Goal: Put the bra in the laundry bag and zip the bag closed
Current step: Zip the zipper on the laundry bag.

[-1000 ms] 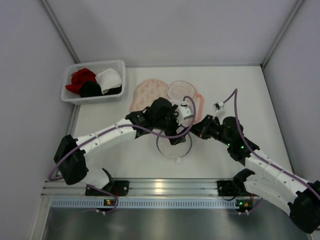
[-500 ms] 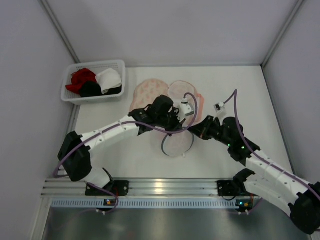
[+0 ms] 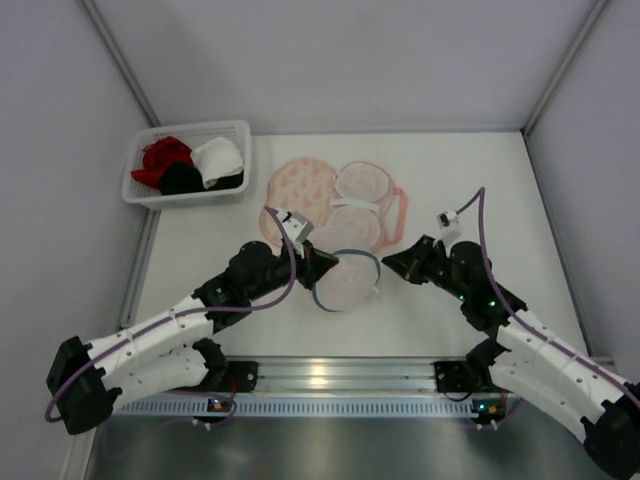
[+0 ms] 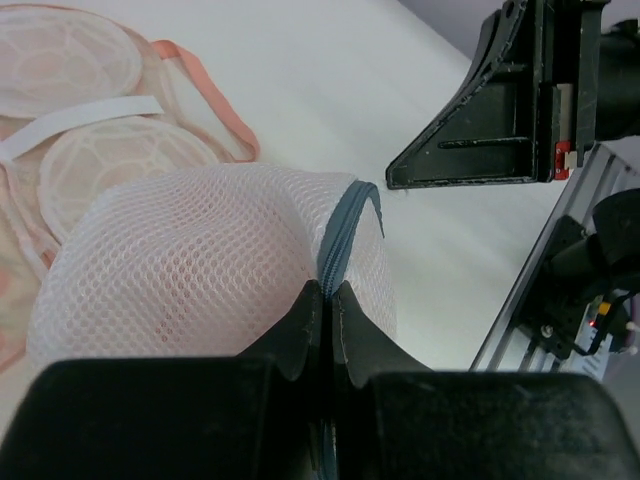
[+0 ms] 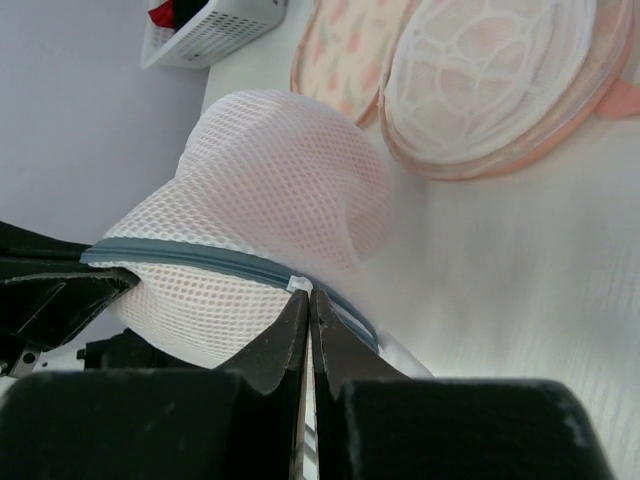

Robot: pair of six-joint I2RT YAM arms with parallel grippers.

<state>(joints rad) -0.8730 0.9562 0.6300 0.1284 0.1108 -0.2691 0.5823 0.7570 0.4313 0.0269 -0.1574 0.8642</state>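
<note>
The laundry bag [image 3: 348, 288] [image 4: 180, 260] [image 5: 270, 170] I hold is a bulging white mesh pouch with a grey-blue zip rim [image 4: 340, 235] [image 5: 180, 255], at the table's middle. Of the bra I see the pale cups and orange strap behind the bag. My left gripper [image 3: 325, 265] [image 4: 328, 290] is shut on the zip rim at the bag's left side. My right gripper [image 3: 386, 265] [image 5: 308, 293] is shut at the bag's right side, pinching a small white tab [image 5: 299, 284] on the zip.
Behind the bag lie a peach floral disc [image 3: 298, 190] [image 5: 345, 45], the bra's two pale ribbed cups [image 3: 365, 180] [image 4: 60, 55] and its orange strap [image 3: 402, 210]. A white basket [image 3: 135, 190] with red, black and white garments stands back left. A metal rail [image 3: 320, 375] runs along the near edge.
My left arm has drawn back toward the near left and its gripper has closed on the zip rim. The flat ring of the bag has bunched into a dome. The right gripper barely moved.
</note>
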